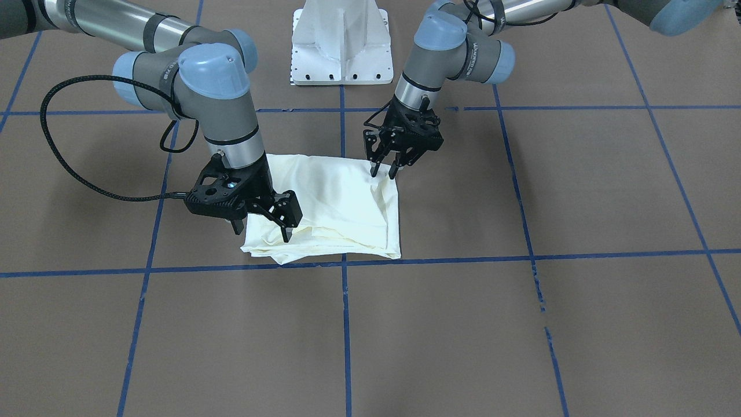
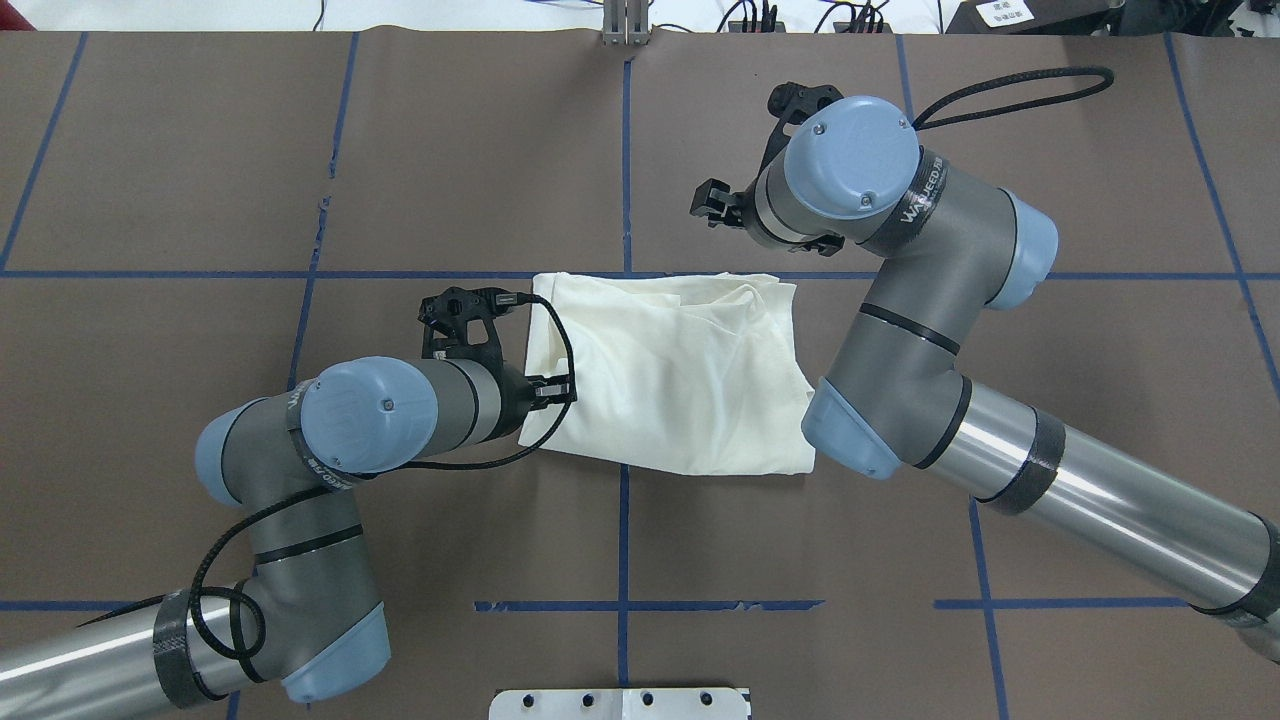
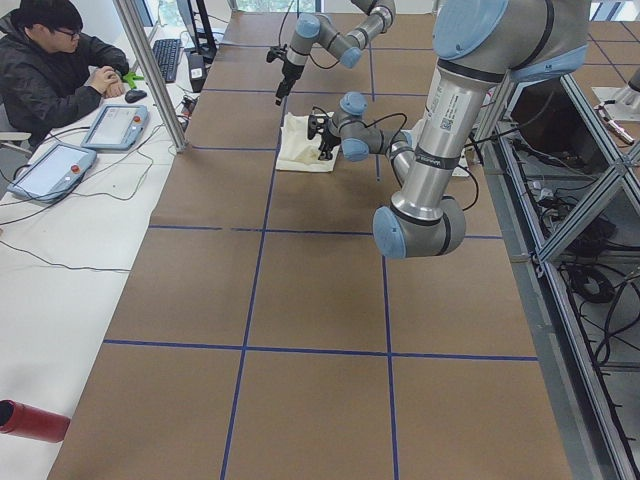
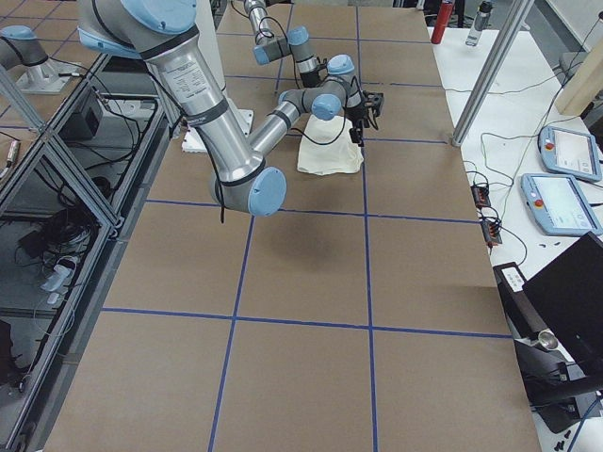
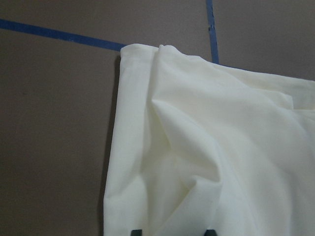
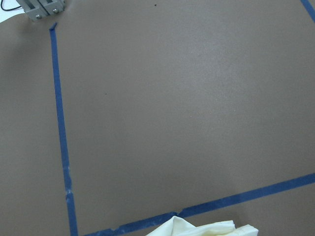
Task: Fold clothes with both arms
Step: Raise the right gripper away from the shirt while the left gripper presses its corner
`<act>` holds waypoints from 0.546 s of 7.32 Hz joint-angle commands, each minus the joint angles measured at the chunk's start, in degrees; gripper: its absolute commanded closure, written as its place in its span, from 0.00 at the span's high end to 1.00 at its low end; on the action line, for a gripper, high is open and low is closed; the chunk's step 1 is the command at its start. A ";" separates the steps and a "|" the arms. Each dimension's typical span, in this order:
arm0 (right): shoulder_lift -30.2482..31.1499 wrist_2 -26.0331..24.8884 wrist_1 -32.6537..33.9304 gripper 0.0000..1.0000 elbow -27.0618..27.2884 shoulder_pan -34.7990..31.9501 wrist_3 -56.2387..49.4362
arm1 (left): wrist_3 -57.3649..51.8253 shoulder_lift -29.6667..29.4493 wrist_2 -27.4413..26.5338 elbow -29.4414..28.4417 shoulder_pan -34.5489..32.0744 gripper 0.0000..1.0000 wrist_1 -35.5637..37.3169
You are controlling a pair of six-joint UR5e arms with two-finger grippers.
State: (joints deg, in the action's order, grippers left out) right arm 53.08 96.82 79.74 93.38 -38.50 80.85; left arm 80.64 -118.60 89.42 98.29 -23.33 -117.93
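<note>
The folded shirt (image 1: 341,202) lies plain side up mid-worktop (image 1: 463,324), well clear of every edge. My left fingers (image 1: 393,168) are spread at its corner nearest the robot-side edge. My right fingers (image 1: 286,230) are spread too, over the opposite corner, gripping nothing.

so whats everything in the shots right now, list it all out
shirt: one, cream, folded, table centre
table: one, brown top
tape lines: several, blue, grid on the table
pedestal base: one, white, robot's side
operator: one, dark jacket, seated beside the table
tablets: two, grey, by the operator
left arm: one, silver-grey, blue caps
right arm: one, same colours
left gripper: one, black, open, at a shirt corner
right gripper: one, black, open, over the shirt's edge
</note>
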 commanded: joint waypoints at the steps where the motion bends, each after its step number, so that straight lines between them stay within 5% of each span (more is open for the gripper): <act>1: 0.27 -0.66 -0.02 1.00 0.05 0.00 0.27 | 0.04 -0.14 -0.73 -0.02 -0.23 0.11 0.95; 3: 0.44 -0.66 -0.02 1.00 -0.04 0.00 0.19 | -0.22 -0.14 -1.79 -0.11 0.21 0.01 0.77; 4: 0.44 -0.66 -0.11 1.00 -0.04 0.00 0.18 | -0.57 -0.23 -1.36 0.41 0.12 0.23 0.60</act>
State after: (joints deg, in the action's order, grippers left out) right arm 53.49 96.18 79.70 93.38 -38.49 81.06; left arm 80.40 -118.75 87.94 98.32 -23.23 -117.16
